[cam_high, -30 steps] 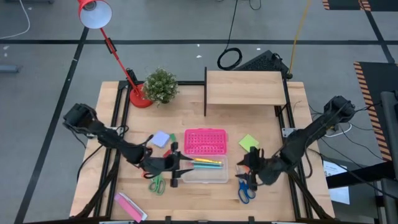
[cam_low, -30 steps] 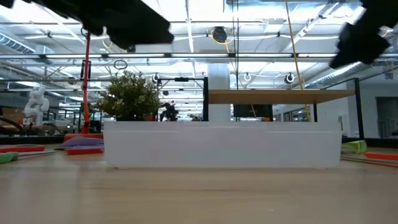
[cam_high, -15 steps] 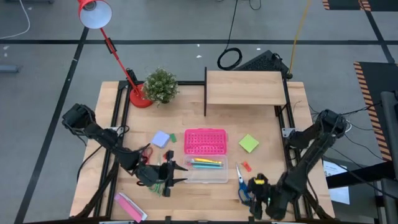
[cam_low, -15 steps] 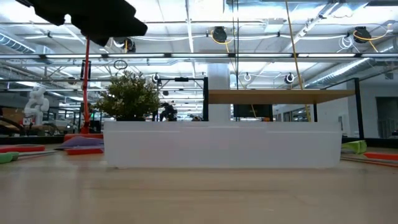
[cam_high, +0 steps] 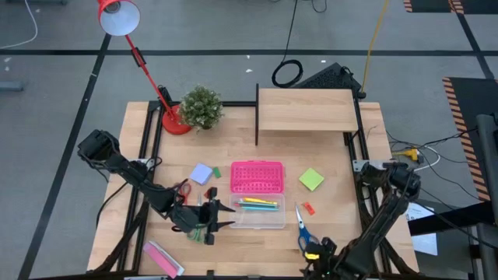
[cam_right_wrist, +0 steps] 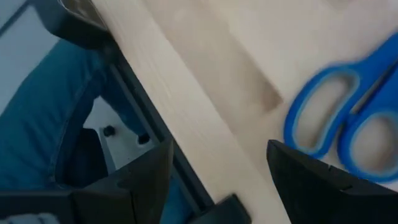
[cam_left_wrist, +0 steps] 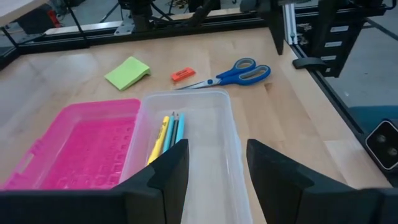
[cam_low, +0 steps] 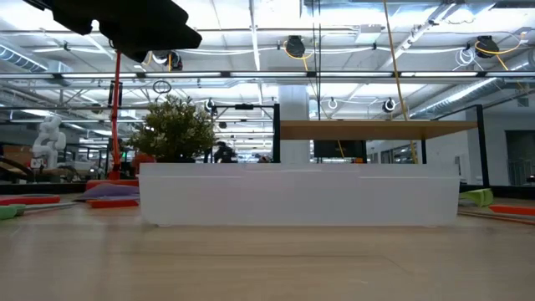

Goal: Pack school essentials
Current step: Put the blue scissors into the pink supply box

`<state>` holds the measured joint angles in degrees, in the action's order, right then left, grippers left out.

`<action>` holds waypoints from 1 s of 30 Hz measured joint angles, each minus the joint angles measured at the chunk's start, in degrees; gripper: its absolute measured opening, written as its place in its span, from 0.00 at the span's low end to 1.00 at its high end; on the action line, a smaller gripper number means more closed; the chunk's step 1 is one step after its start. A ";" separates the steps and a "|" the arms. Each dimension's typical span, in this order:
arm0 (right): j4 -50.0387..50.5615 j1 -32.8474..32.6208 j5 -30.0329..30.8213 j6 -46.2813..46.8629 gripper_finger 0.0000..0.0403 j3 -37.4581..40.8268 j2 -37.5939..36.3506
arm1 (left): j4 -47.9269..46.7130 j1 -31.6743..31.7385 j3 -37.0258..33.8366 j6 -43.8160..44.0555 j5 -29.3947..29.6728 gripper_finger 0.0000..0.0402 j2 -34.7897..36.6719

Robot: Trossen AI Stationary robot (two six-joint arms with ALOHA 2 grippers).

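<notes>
Pale wooden counter (cam_high: 334,210) carries a clear plastic box (cam_high: 257,212) with yellow, green and blue pencils (cam_left_wrist: 166,132) inside, beside its pink perforated lid (cam_high: 257,176). The left end effector (cam_high: 215,218) hovers low at the box's left end, arm stretched level across the counter, fingers parted and empty. The right end effector (cam_high: 320,257) sits folded back at the near counter edge, fingers spread, just beside blue-handled scissors (cam_high: 302,229). A lime-green note pad (cam_high: 311,179) lies right of the lid, a small orange eraser (cam_high: 308,208) between pad and scissors.
</notes>
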<state>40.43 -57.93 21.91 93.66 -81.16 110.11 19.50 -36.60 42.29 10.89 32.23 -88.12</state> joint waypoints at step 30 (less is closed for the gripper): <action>-9.56 3.87 -1.99 10.35 0.62 14.85 -0.49 | 0.62 1.05 0.00 -1.37 -0.07 0.41 0.00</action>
<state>30.86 -54.06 19.92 104.01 -66.31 109.62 20.12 -35.55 42.29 9.52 32.16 -88.12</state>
